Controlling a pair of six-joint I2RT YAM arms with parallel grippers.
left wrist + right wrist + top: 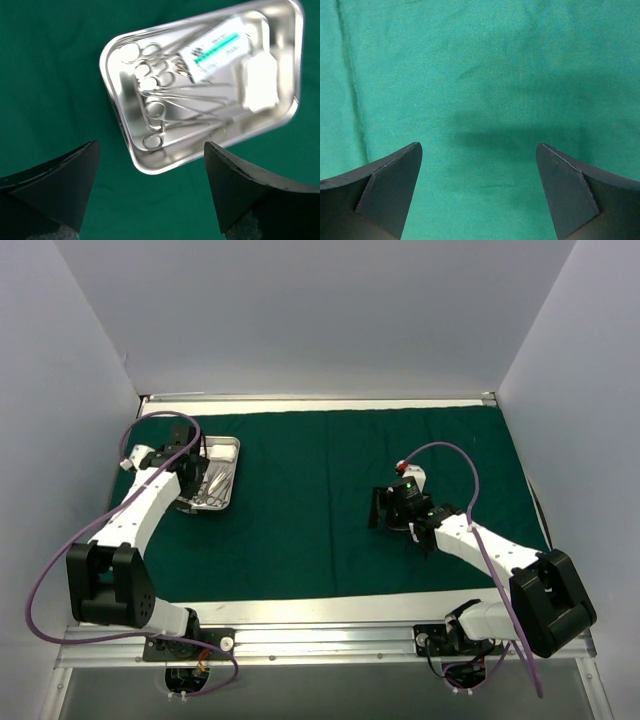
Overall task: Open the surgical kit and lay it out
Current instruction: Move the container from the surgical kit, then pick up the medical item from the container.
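Top view: the dark green cloth wrap [330,510] is lying spread flat across the surface [300,612], covering most of it. The steel tray [229,446] is sitting on the cloth's far-left part, partly hidden under the wrist of the left arm [140,515]. Its contents are showing here only as thin silver glints and cannot be told apart. The right arm [480,545] is reaching over the cloth right of centre, well apart from the tray.

Left wrist view: this view is supplying the detail the top view lacks. The tray [165,165] is lying at an angle on the cloth [50,75]. Inside, several ring-handled forceps [155,107] are lying side by side, rings toward the tray's left end. A small white packet [220,47] with a green stripe is resting across them, and a white gauze wad [260,82] is sitting near the right end. The left jaws are standing released, fingers [65,185] spread wide, nothing between them, hovering clear of the tray.

Right wrist view: the right jaws are likewise standing released, fingers [390,195] wide apart, over bare cloth [485,75] with their shadow falling on it. No kit item is appearing in this view
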